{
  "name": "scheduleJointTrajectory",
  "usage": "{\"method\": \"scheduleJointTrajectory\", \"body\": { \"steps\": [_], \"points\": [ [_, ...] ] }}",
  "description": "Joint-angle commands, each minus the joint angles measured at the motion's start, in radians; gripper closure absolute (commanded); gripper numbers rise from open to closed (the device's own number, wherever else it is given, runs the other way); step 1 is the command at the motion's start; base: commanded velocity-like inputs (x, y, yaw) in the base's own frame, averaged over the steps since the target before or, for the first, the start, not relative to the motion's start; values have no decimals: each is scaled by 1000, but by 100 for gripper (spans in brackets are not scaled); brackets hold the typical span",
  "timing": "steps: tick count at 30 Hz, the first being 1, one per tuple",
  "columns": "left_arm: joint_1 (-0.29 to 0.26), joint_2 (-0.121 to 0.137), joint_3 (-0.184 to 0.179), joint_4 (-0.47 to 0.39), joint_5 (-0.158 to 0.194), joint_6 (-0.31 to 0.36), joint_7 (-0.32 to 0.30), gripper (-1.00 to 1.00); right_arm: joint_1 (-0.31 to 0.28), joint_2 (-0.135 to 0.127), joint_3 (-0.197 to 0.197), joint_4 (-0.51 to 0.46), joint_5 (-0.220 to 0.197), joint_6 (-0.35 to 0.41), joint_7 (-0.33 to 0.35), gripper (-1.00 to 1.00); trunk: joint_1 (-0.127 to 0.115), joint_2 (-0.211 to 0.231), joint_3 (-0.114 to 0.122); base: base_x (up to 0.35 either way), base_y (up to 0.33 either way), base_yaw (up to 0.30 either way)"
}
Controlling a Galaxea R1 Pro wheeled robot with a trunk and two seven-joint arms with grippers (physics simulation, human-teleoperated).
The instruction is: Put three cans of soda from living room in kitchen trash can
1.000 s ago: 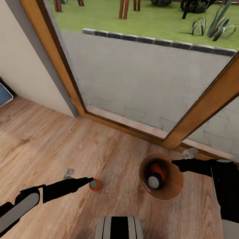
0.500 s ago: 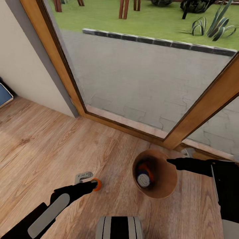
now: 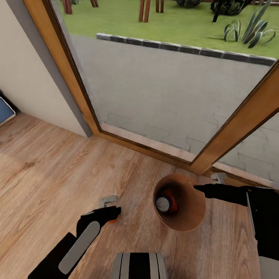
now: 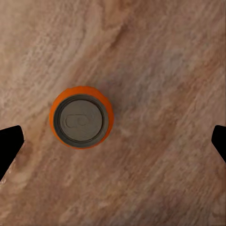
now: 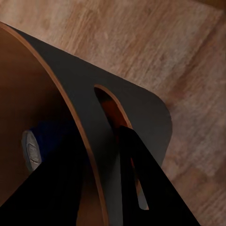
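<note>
One orange soda can (image 4: 81, 121) stands upright on the wood floor, its grey top facing the left wrist camera. My left gripper (image 4: 113, 143) hangs open right above it, its fingertips (image 4: 9, 147) wide on either side and clear of the can. In the head view that can (image 3: 113, 220) is a sliver under the left gripper (image 3: 111, 208). The copper trash can (image 3: 190, 217) is tipped, with the right gripper (image 3: 199, 188) shut on its rim. Its wall (image 5: 75, 94) runs between the right gripper's fingers (image 5: 141, 188). Inside lie a blue can (image 3: 163, 203) and an orange can (image 3: 171, 195).
A wood-framed glass door (image 3: 62, 69) stands just beyond the floor, with paving and lawn outside. A blue sofa corner (image 3: 4, 110) shows at the far left by the wall. My own base (image 3: 139, 265) sits at the bottom edge.
My left arm has swung in from the left and now sits over the orange can on the floor. The trash can, held by the right gripper, has shifted slightly left and the cans inside slid.
</note>
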Motion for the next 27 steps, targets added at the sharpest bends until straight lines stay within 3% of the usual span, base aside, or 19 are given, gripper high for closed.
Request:
{"method": "scheduleJointTrajectory", "body": {
  "steps": [1, 4, 6, 13, 15, 16, 18, 27],
  "points": [
    [0, -16, 16, 2, -30, 14, 0, -100, 0, 0, 0, 0, -10, 10, 2, 100, 0, 0, 0, 0, 0, 0],
    [-1, -62, 47, 13, -114, 59, 3, -100, 0, 0, 0, 0, -10, 10, 2, 100, 0, 0, 0, 0, 0, 0],
    [-6, -75, 75, 20, -148, 72, 3, -100, 0, 0, 0, 0, -10, 10, 2, 100, 0, 0, 0, 0, 0, 0],
    [-32, -79, 91, 72, -180, 75, 4, -100, 0, 0, 0, 0, -10, 10, 2, 100, 0, 0, 0, 0, 0, 0],
    [-67, -81, 92, 138, -200, 67, 3, -100, 0, 1, 0, 0, -10, 10, 2, 100, 0, 0, 0, 0, 0, 0],
    [-102, -91, 92, 209, -211, 59, 1, -100, 0, 1, 0, 0, -10, 10, 2, 100, 0, 0, 0, 0, 0, 0],
    [-123, -109, 91, 265, -217, 41, -2, -100, 0, 1, 0, 0, -10, 10, 2, 100, 0, 0, 0, 0, 0, 0],
    [-187, -132, 91, 429, -232, -23, -19, -100, 0, 0, 0, 0, -10, 10, 2, 100, 0, 0, 0, 0, 0, 0]
  ]
}}
